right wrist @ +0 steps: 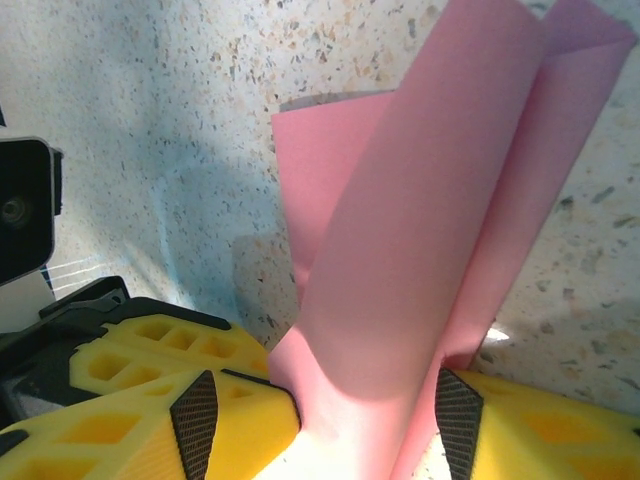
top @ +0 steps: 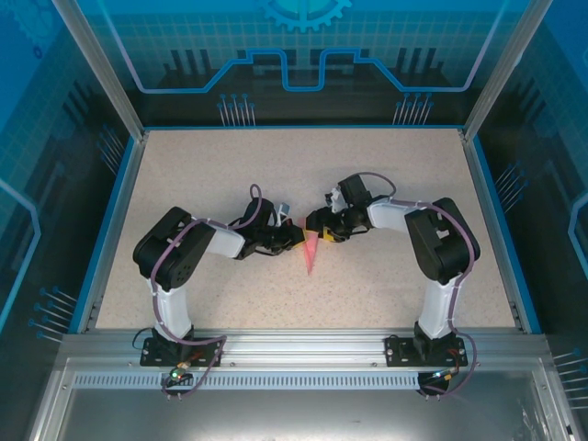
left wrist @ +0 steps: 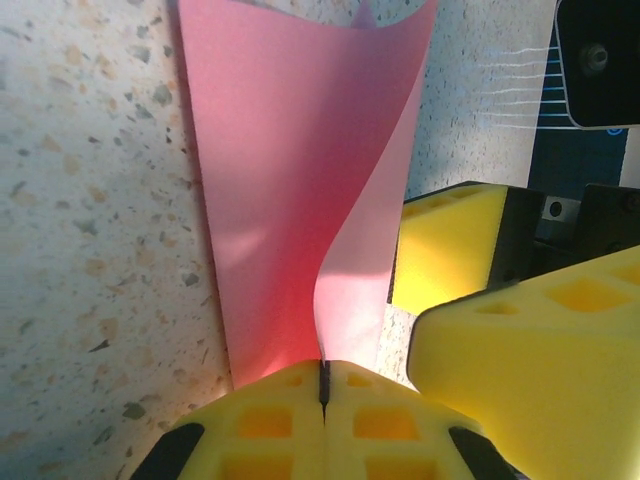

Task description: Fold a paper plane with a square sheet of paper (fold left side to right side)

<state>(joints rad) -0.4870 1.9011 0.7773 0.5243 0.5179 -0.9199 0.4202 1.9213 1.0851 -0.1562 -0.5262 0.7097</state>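
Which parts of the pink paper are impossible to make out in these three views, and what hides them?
Left wrist view: the paper runs off the top edge; its near edge disappears inside the shut left pincer.
Right wrist view: glare and the bottom edge swallow the paper's lower end between the fingers of the open right pincer.
Top view: both pincers cover the paper beyond its near tip; creases are too small to read.

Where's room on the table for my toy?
The far table strip by the back wall is bare, and both sides beyond the arms. The middle is crowded: left end effector and right end effector meet at the pink paper.
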